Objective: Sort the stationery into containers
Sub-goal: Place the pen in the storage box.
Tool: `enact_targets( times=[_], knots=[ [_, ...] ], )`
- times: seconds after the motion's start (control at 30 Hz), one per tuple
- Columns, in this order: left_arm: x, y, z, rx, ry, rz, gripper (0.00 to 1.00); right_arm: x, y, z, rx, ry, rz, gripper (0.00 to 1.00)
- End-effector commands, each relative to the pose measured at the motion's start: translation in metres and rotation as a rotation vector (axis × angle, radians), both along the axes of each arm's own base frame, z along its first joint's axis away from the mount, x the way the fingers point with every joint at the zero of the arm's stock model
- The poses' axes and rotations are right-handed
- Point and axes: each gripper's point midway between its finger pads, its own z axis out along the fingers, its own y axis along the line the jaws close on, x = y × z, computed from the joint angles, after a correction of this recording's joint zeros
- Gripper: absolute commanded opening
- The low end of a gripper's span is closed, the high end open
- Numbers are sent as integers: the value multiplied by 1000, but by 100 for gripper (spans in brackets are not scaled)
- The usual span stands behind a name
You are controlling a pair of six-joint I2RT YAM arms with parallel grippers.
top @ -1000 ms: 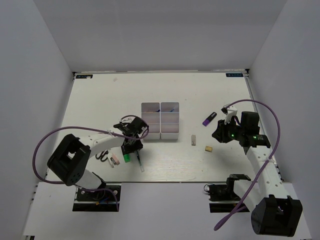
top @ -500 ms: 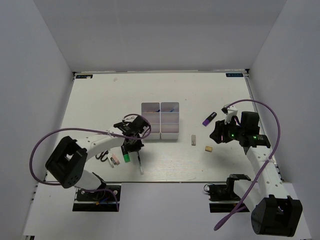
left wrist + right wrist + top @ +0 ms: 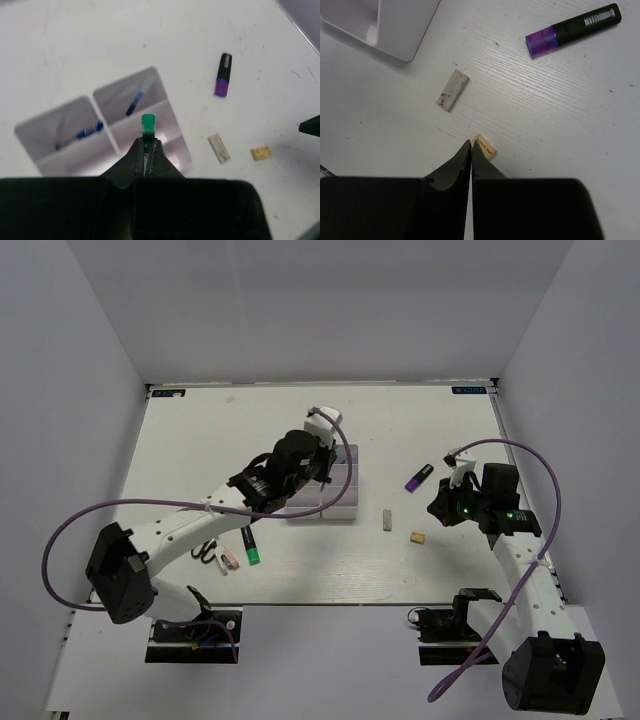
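Note:
My left gripper is shut on a thin pen with a green end and hangs over the white containers. Two of the bins hold blue pens. My right gripper is shut with nothing in it, its tips well above the table beside the tiny tan block. The small grey stick and the purple-black marker lie nearby. The green-tipped black marker and the pink piece lie front left.
A small black item lies next to the pink piece. White walls close in the table on the left, back and right. A corner of the containers shows in the right wrist view.
My left arm has lifted the thin pen from the front of the table and swung it up over the containers. My right gripper has shut without moving off.

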Motion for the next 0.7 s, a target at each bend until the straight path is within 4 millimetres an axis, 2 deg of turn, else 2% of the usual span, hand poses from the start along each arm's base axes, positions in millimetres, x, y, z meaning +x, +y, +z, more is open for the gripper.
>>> enact_targets(
  times=[0.0, 0.07, 0.1, 0.17, 0.2, 0.3, 0.33, 0.4, 0.47, 0.67],
  knots=[
    [32, -36, 33, 91, -384, -186, 0, 9, -1, 18, -1, -70, -6, 4],
    [32, -56, 51, 87, -525, -290, 0, 9, -1, 18, -2, -71, -5, 5],
    [36, -67, 42, 94, -531, -317, 0, 9, -1, 19, 0, -72, -5, 5],
    [43, -76, 57, 107, -583, -336, 0, 9, -2, 18, -3, -69, -6, 5],
    [50, -83, 51, 111, -587, -338, 0, 8, -1, 18, -1, -68, -3, 5],
    [62, -91, 51, 123, -623, -339, 0, 9, -1, 20, 1, -72, -4, 5],
    [66, -94, 45, 145, -631, -342, 0, 9, -1, 19, 1, -73, -4, 5],
    [71, -93, 49, 136, -641, -318, 0, 8, 0, 19, 3, -71, 1, 5],
    [75, -92, 44, 133, -625, -317, 0, 7, 0, 18, 3, -67, 1, 5],
    [80, -90, 52, 73, -592, -324, 0, 7, 1, 19, 5, -70, 7, 5]
  ],
)
